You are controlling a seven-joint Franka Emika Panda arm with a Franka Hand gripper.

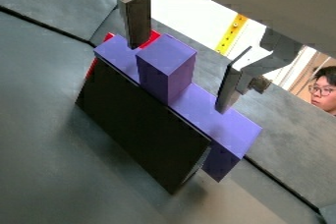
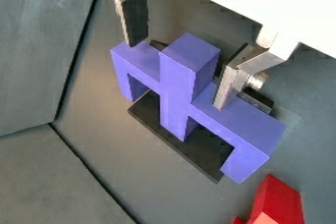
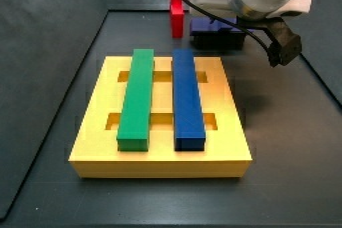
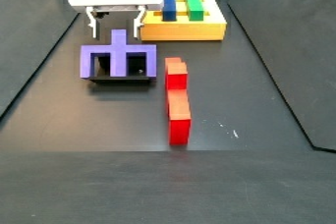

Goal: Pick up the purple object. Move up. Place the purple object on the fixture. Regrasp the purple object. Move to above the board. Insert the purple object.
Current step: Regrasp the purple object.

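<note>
The purple object (image 4: 120, 59) sits on top of the fixture (image 4: 121, 79), not on the board (image 4: 184, 28). In a side view its long bar runs crosswise, parallel to the near edge of the fixture, with prongs pointing down over the fixture's front and one short centre stub pointing up toward the gripper (image 4: 114, 13). Both wrist views show the same: long purple bar (image 2: 197, 100) lying across the black fixture (image 2: 184, 144), raised middle block (image 1: 165, 71) standing between the fingers. The gripper (image 1: 184, 53) hangs right above the piece, jaws apart, straddling that middle block. One silver finger (image 1: 137, 20) is beside one face, the other finger (image 1: 237, 83) beside the opposite face, with gaps visible on both sides, so nothing is clamped. Fingertips seem to reach down near the bar's top surface; contact cannot be told. The red bar (image 4: 175, 98) lies on the dark floor just beside the fixture, long axis running away from the camera in that side view; a red corner (image 2: 276, 203) shows in a wrist view. On the yellow board (image 3: 160, 157) a green bar (image 3: 136, 97) and a blue bar (image 3: 187, 97) lie parallel across the slots. In that view the gripper (image 3: 274, 42) is beyond the board, the purple piece (image 3: 214, 27) partly hidden by the arm.
</note>
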